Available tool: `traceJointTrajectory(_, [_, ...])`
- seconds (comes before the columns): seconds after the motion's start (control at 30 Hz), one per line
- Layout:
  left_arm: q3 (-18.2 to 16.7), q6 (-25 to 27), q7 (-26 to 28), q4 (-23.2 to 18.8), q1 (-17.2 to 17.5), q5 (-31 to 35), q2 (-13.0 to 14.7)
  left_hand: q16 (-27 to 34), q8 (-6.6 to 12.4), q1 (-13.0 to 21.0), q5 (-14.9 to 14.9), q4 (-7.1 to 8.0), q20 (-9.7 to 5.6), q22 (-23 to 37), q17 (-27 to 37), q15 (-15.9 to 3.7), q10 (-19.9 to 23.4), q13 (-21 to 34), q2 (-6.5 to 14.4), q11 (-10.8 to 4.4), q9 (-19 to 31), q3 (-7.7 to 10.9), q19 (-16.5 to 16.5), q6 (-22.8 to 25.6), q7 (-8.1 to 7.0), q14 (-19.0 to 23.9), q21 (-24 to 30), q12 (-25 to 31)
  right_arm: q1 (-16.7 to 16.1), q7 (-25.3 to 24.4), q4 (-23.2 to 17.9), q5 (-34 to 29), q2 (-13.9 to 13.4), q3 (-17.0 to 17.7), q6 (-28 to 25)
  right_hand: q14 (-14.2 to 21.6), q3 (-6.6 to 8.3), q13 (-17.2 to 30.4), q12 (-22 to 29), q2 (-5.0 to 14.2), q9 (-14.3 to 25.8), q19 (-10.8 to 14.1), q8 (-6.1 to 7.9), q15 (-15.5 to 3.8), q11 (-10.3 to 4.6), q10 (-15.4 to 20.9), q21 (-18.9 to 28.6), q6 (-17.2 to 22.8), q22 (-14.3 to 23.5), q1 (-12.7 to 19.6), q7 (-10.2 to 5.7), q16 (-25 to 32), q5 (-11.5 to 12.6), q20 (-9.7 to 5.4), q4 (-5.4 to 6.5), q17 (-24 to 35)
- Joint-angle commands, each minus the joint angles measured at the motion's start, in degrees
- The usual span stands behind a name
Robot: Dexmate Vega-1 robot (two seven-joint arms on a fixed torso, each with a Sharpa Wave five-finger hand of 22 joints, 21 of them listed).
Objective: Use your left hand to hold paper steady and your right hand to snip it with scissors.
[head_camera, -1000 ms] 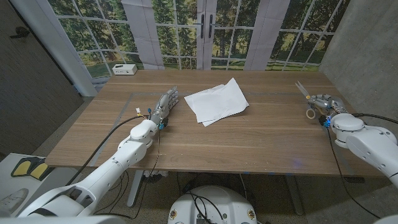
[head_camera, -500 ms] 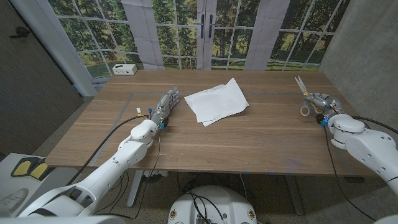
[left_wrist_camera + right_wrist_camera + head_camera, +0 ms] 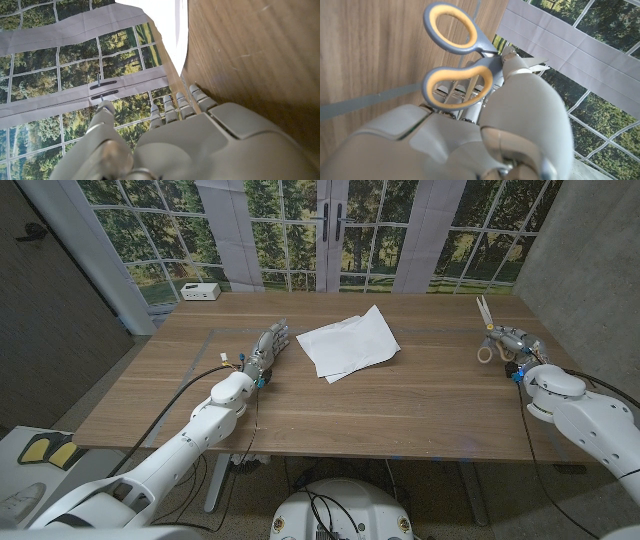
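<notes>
So the right hand [image 3: 510,340] is up near the worktop's [image 3: 400,405] right edge, toward the far corner, and it's got the scissors [image 3: 486,330] clamped in its fingers. In the right wrist view you can see the scissors [image 3: 457,60] pretty well: grey handles with yellow-orange lining inside the loops, and the fingers [image 3: 520,85] wrapped around the part just past the loops. One loop sticks out free on the side away from the hand. From the head view the blades point toward the far edge and look slightly open, though they're small, so I wouldn't swear to it.

The left hand [image 3: 265,350] is well apart from all that, left of the worktop's middle, holding nothing, fingers straight and a bit apart, reaching toward the far edge. The left wrist view shows its fingertips [image 3: 192,97] up above the wood.

The paper [image 3: 348,343] lies flat around the middle of the worktop, closer to the far edge, looks like a couple of white sheets stacked a bit askew. It's just beside the left hand on the right, not touching it. The same white sheet [image 3: 170,25] shows past the fingers in the left wrist view.

Also a small white box [image 3: 201,291] sits at the far left corner.
</notes>
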Motion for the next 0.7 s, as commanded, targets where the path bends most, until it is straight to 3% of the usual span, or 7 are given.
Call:
traceJointTrajectory(0.03, [0.08,0.16,-0.27,-0.68,-0.10,0.05,0.30,0.36,-0.11,-0.57,0.29,-0.18,-0.13,0.12,0.10,-2.96,0.57,0.31,0.23,-0.01,0.21,-0.15,0.52,0.01,-0.32,0.67,0.26,0.29,-1.14,0.18,-1.78,3.35,0.70,0.13,2.69,-0.49,0.36,-0.39,-0.76,1.71,0.00,-1.54,0.35,-9.66,-2.65,2.06,-1.05,-0.66,0.01,0.52,-0.81,-0.75,0.49,0.63,0.58,-0.57])
traceJointTrajectory(0.33, [-0.08,0.10,-0.49,-2.10,0.31,0.07,0.96,0.35,-0.06,-0.62,0.31,-0.19,-0.15,0.12,0.10,-2.96,0.56,0.31,0.26,0.00,0.21,-0.16,0.53,0.12,-0.31,0.74,0.25,0.26,-1.76,-0.45,-2.84,4.83,2.13,-0.15,4.63,-0.99,0.47,-0.78,-1.21,1.83,-0.13,-2.14,0.68,-9.74,-2.66,1.88,-1.68,-1.21,-0.06,0.44,-0.88,-1.28,0.50,0.90,0.65,-0.89])
traceJointTrajectory(0.7, [-0.61,-1.88,0.06,-7.33,2.22,1.23,2.58,0.34,0.17,-0.62,0.33,-0.22,-0.08,0.12,0.08,-2.98,0.76,0.31,0.38,-0.01,0.21,-0.12,0.62,0.73,0.18,0.87,0.26,0.30,-1.36,-4.15,-5.82,3.72,4.75,-1.80,7.85,-1.02,0.50,-1.09,-1.42,1.90,-0.27,-2.16,1.09,-9.86,-2.56,2.12,-2.07,-1.45,-0.10,0.57,-0.92,-1.28,0.49,0.79,0.60,-0.85])
